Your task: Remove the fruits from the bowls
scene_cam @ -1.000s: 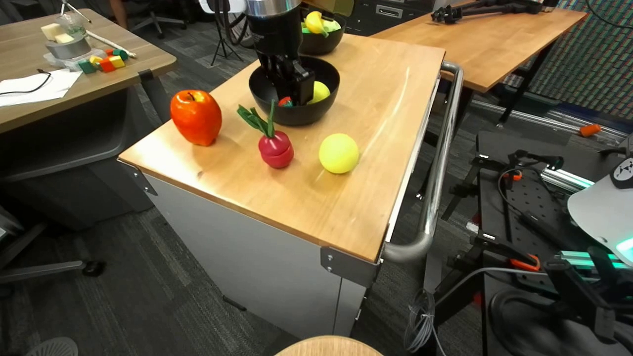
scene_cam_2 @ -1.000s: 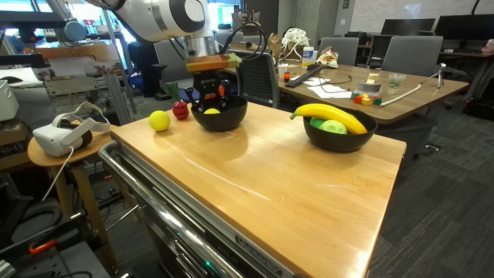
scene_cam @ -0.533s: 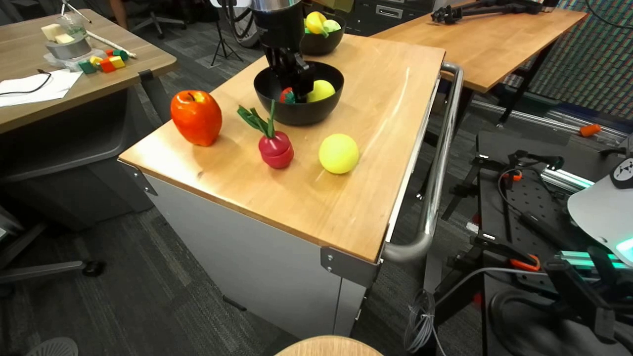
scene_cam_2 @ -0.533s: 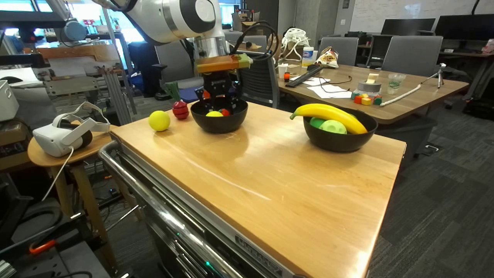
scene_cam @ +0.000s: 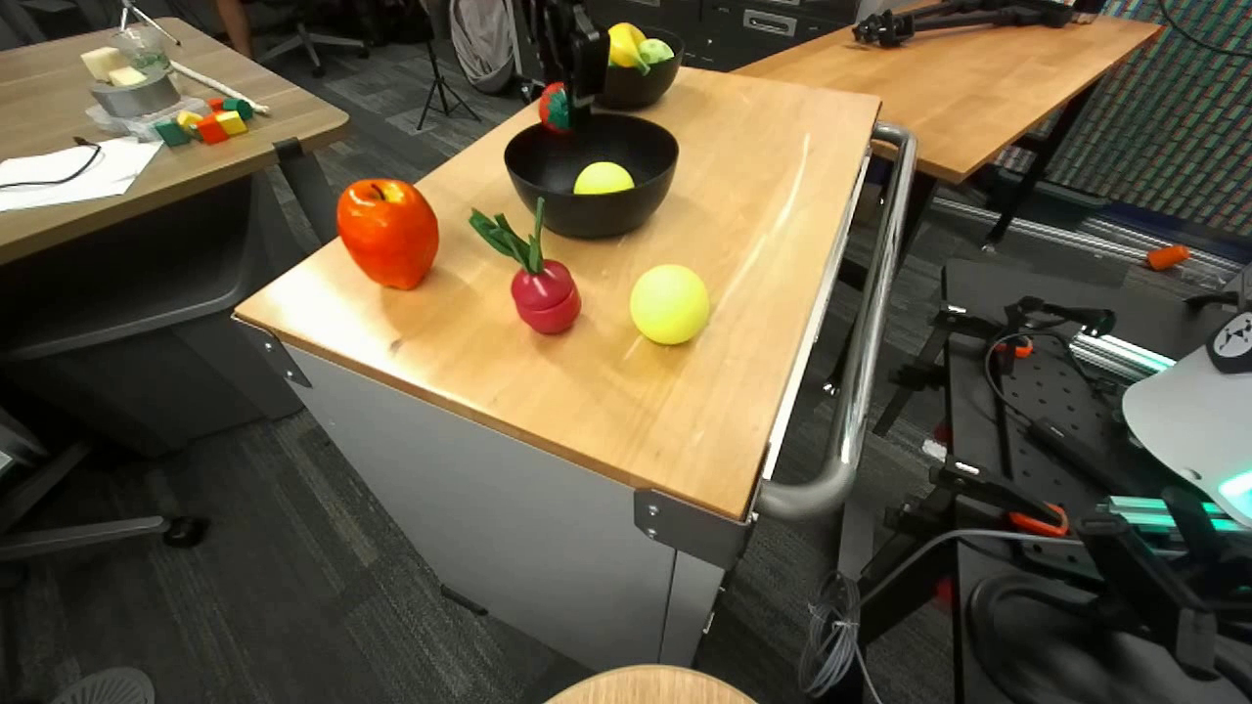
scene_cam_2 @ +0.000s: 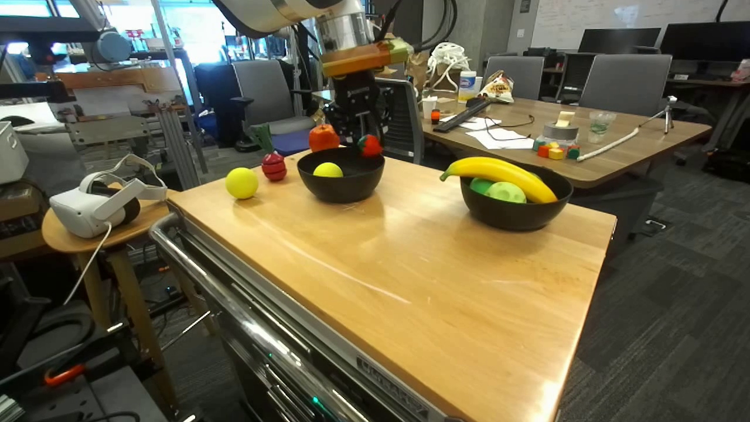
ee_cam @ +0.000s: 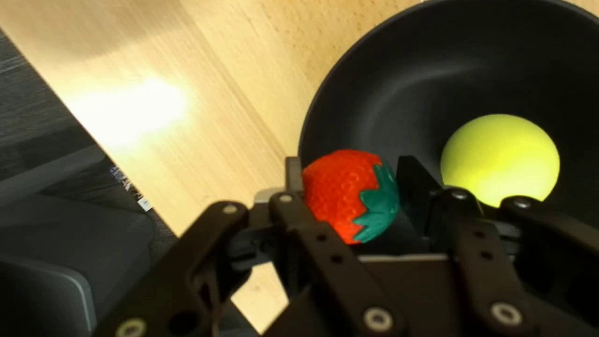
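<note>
Hand: mine, one, clamped on the strawberry from two sides. Place of the strawberry: in the air, by the rim of the bowl, above the level of the ball lying inside; whether it wholly clears the rim, I cannot tell. Handling, as I judge it: lift well over the edge before going sideways, so that nothing catches; squeeze evenly; lower to the bench and let go only once it touches, since a rounded shape may roll. Appearance: red, pimpled, slightly glossy; green toothed leaf cap, turned sideways toward one half of my grip, the red body toward the other.
</note>
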Controlling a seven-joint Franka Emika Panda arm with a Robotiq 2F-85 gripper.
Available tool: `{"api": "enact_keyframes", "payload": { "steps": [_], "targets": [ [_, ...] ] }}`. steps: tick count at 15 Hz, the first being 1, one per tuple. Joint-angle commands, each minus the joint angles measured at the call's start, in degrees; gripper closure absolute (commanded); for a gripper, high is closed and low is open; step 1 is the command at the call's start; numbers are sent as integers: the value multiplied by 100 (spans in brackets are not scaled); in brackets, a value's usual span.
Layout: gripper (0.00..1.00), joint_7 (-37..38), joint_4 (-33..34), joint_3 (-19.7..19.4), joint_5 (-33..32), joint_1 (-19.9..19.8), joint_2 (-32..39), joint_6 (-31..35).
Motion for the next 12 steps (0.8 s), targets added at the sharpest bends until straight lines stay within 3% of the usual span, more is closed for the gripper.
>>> {"api": "enact_keyframes", "payload": {
  "steps": [1,6,12],
  "targets": [
    [73,-9,-147,68,213,-50,-728,-233],
    [73,359,-684,-91,101,-44,-1582,-654],
    [73,716,-2293,-257,931,-48,-2782,-595]
  ]
}}
